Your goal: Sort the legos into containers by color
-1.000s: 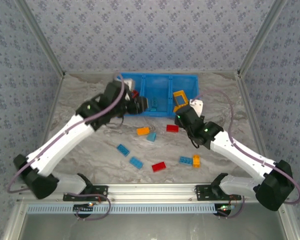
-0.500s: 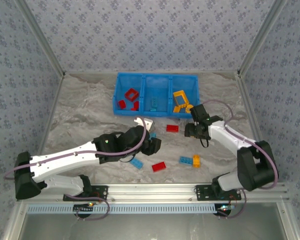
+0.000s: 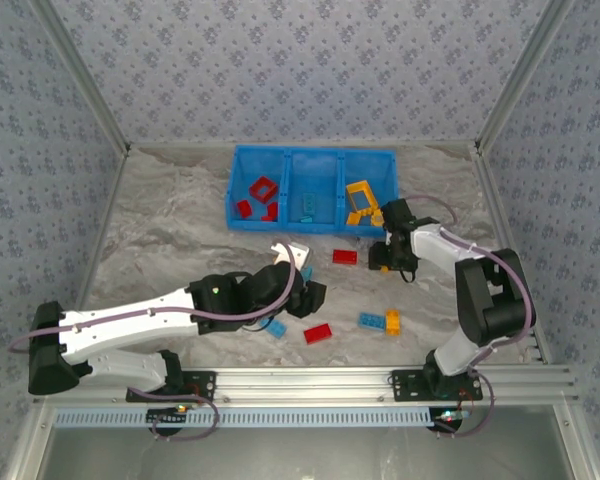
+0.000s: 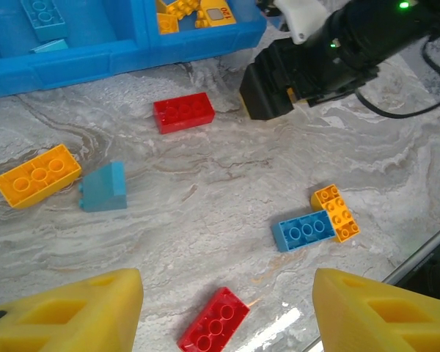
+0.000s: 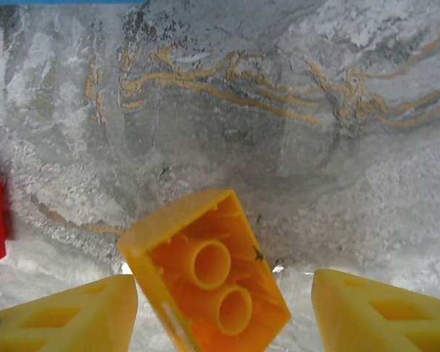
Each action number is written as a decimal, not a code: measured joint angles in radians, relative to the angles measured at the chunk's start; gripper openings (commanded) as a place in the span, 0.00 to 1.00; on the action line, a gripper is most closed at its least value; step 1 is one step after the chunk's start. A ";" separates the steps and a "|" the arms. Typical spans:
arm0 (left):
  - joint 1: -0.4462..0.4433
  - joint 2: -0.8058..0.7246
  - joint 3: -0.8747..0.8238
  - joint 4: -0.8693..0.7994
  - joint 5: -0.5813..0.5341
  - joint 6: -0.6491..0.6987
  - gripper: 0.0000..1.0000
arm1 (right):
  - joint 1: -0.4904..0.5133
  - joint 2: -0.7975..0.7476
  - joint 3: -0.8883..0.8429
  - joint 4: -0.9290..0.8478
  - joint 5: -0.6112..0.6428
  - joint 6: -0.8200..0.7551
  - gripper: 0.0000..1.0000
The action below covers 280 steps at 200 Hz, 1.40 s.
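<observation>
Your right jaws stand apart around an upturned orange brick (image 5: 205,275) on the worktop (image 5: 279,110), right of its middle, near the blue bin (image 3: 310,226). Your left jaws gape above a red brick (image 4: 214,330).

a robot lab test booth: patterned walls (image 3: 280,70), aluminium frame rail (image 3: 310,378), marbled table (image 3: 170,230).

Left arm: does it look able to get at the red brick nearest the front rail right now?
Probably yes. The left tool hangs open above the red brick, which lies flat on the table with nothing touching it; the joined blue and orange bricks sit apart to one side.
</observation>
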 measured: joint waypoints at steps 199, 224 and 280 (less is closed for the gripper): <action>-0.019 -0.008 0.076 0.029 -0.079 0.011 0.65 | 0.093 -0.124 0.266 -0.098 0.191 0.026 0.28; -0.016 0.014 0.134 0.032 -0.090 0.037 0.66 | 0.093 -0.001 0.385 -0.101 0.256 0.027 0.28; 0.010 0.066 0.187 0.036 -0.083 0.072 0.66 | 0.093 0.211 0.541 -0.134 0.330 0.031 0.28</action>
